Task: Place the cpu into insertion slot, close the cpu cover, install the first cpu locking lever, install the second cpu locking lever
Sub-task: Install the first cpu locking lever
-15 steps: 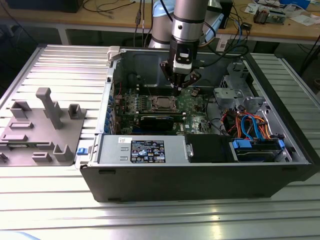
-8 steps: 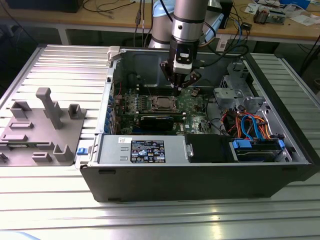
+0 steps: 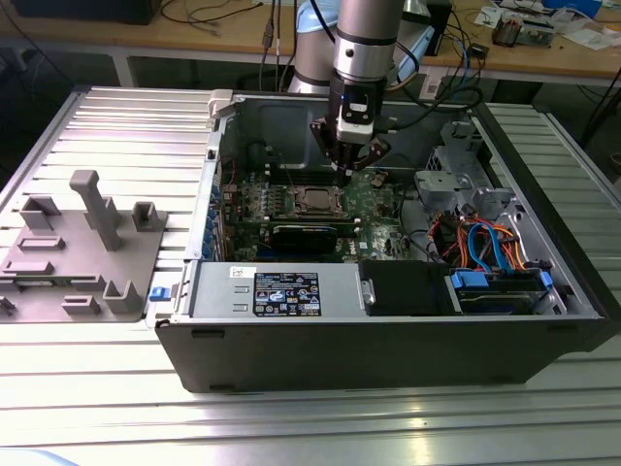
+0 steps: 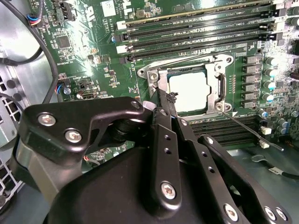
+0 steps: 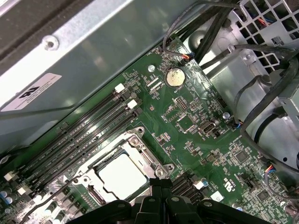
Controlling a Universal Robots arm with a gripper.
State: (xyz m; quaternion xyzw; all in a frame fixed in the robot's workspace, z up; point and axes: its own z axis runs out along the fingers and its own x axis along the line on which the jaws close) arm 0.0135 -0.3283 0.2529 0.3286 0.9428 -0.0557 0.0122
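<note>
Gripper (image 3: 351, 167): hangs low inside the open computer case (image 3: 388, 340), just off the socket's edge toward the exterior view's right; black fingers (image 4: 163, 100) drawn tight together, pinching nothing I can make out.
Cpu (image 4: 189, 93): already seated, its pale silver top showing through the window in both wrist views.
Cpu cover (image 4: 219, 86): silver frame folded down flat over the chip.
Insertion slot (image 5: 140, 154): on the green motherboard (image 5: 196, 135), beside the long black memory slots.
Locking lever (image 4: 254, 133): a thin rod slants away from the socket's corner, seemingly unlatched.
Grey fixture (image 3: 82, 248): on the table, right beside the case.
</note>
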